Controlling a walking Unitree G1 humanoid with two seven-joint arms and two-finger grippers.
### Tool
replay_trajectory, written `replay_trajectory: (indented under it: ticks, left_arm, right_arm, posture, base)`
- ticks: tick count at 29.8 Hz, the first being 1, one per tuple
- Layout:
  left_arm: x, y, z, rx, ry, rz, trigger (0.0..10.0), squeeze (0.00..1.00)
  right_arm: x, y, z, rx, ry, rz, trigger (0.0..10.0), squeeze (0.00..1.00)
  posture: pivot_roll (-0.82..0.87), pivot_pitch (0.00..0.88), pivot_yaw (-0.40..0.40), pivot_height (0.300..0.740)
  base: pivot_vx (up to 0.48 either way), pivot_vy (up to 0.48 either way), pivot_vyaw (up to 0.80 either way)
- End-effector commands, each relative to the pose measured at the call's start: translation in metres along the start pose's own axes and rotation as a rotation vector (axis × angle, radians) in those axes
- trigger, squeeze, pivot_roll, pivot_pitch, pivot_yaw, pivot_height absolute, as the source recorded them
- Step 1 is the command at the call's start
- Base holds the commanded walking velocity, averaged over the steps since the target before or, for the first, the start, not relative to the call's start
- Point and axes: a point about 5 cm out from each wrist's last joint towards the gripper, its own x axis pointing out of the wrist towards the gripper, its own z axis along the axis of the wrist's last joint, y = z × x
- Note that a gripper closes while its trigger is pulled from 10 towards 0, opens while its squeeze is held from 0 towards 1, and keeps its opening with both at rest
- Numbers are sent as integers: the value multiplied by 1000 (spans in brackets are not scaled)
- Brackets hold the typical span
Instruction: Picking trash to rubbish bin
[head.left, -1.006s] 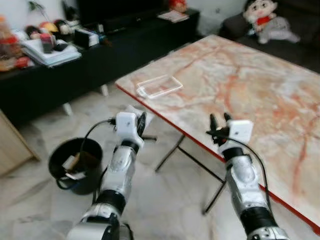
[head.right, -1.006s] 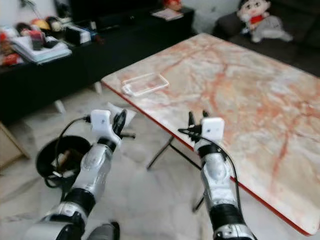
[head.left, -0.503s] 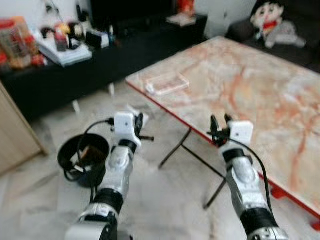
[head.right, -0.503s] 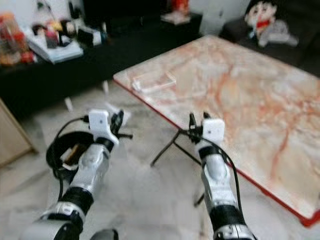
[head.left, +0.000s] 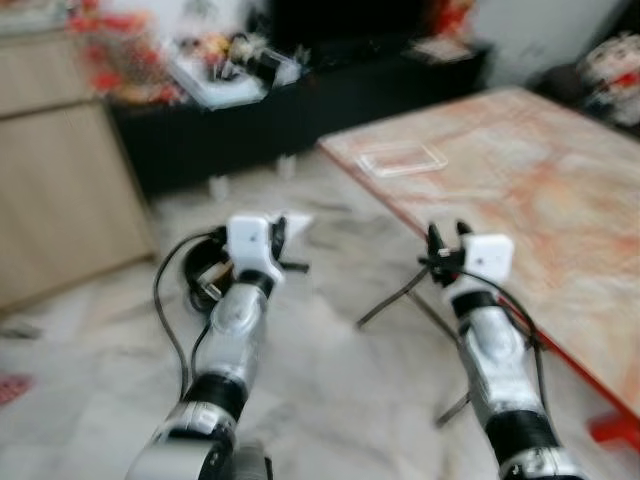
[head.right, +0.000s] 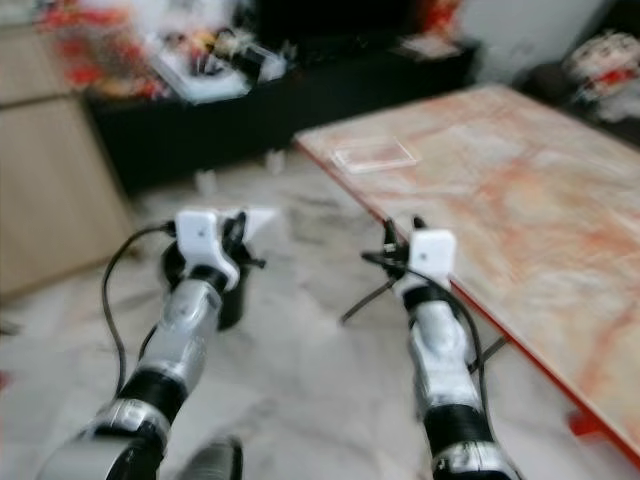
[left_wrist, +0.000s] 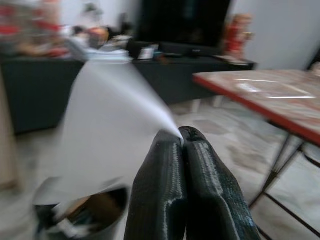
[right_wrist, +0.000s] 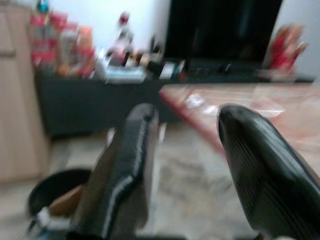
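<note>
Left gripper (left_wrist: 181, 142) had its two black fingers pressed tight together on one corner of a white sheet of paper (left_wrist: 107, 125). That paper was the trash. It hung out in front of the arm, up in the air, close to the black rubbish bin (left_wrist: 80, 220) on the floor and a bit above it. The bin already had some scraps inside.

The paper looked very light, thin and floppy, so it would probably bend and flap when moved. It could tear or slip out if it was pulled hard. Holding it by the corner seemed fine, because it should just drop when the fingers let go over the bin.

Right gripper (right_wrist: 185, 165) held nothing, and its fingers stood wide apart. It hovered beside the red edge of the table (head.left: 560, 190).

The table had a pink and orange marble top and thin black folding legs. A clear flat plastic tray (head.left: 402, 158) lay near its far corner. The floor (head.left: 340, 390) was pale and shiny like marble too. A long black cabinet (head.left: 330, 95) stood by the far wall with lots of small things on top, too blurry to name. A light wooden cupboard (head.left: 60, 190) stood on the robot's left.
</note>
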Motion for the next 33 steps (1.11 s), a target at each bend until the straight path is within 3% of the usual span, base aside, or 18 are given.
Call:
replay_trajectory:
  ticks: [1, 25, 33]
  left_arm:
    - [4, -10, 4, -7, -9, -28, 10000, 0]
    - [-2, -4, -2, 9, 19, -13, 10000, 0]
    - [-3, -3, -4, 37, 27, -14, 10000, 0]
  right_arm:
    - [0, -5, 1, -13, -2, -5, 10000, 0]
    - [-1, 2, 0, 7, -1, 26, 10000, 0]
    - [0, 2, 0, 33, 5, 27, 10000, 0]
  posture:
    - [135, 86, -95, 740]
    - [138, 101, -107, 740]
    - [134, 109, -113, 740]
  base:
    - [0, 0, 800]
    - [0, 0, 800]
    - [379, 0, 0]
